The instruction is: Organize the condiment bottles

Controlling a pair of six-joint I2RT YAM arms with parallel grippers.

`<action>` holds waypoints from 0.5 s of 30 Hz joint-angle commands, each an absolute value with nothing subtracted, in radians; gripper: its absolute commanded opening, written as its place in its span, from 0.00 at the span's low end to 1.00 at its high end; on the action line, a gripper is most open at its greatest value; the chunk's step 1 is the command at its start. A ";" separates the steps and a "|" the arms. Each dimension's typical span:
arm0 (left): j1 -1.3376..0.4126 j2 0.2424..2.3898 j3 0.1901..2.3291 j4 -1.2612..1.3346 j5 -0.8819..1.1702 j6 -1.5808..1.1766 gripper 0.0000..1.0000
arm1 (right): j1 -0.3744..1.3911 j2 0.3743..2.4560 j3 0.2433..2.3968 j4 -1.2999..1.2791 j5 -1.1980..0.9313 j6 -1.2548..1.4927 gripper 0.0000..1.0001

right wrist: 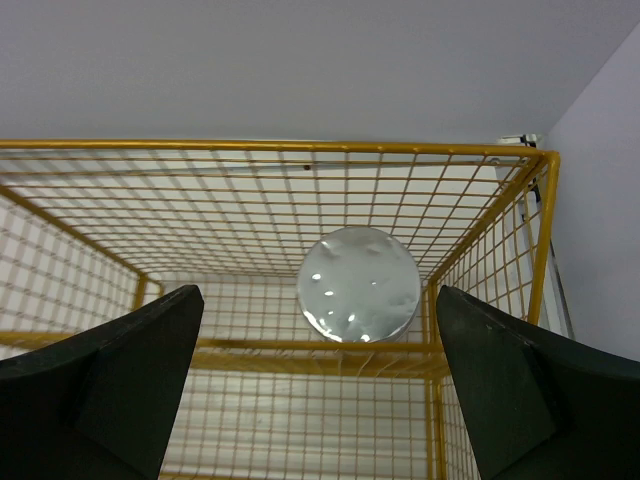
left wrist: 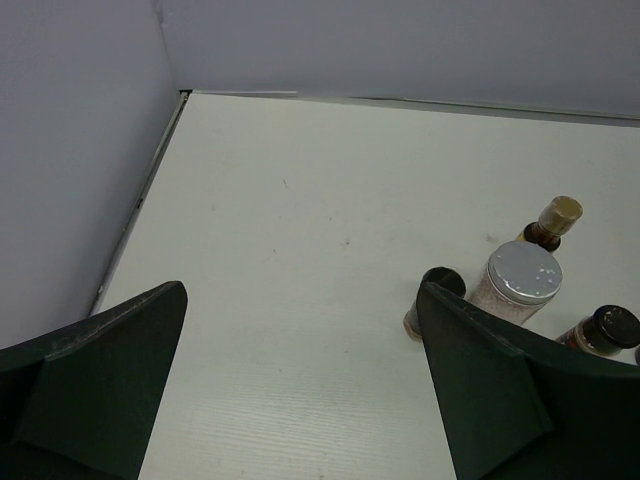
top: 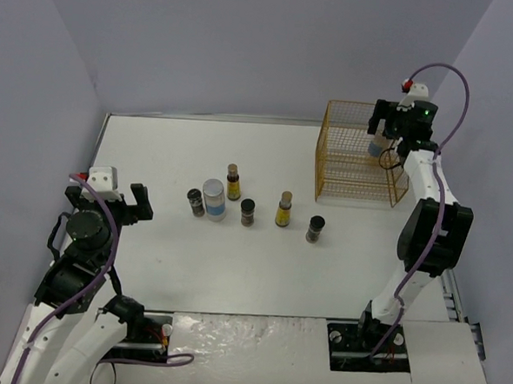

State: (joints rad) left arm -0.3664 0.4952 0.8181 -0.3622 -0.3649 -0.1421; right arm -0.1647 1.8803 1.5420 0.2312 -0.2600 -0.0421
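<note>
Here, a white desk (top: 235, 260) is seen with a yellow wire rack (top: 345, 163) at its far right. The right fingers (right wrist: 120, 370) are spread wide above a grey-lidded white jar (right wrist: 358, 284) standing inside the rack, untouched. The left fingers (left wrist: 110, 380) are held wide, empty. Six other bottles (top: 247, 212) are lined across the desk's middle.

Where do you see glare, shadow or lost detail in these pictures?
Right wrist: bright glare spots on the grey jar lid; the end effector fingers are dark, without detail. Left wrist: small highlights on the white jar. Top external: even light, faint shadows beside the bottles.
</note>
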 commanded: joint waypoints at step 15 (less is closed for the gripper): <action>-0.368 0.565 0.847 -0.315 -0.280 -0.146 0.97 | 0.536 1.334 1.211 0.173 -0.392 -0.097 1.00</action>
State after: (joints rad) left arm -0.3664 0.5372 0.8181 -0.3626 -0.3082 -0.1424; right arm 0.3838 1.3295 1.2842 0.1191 -0.3738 -0.0522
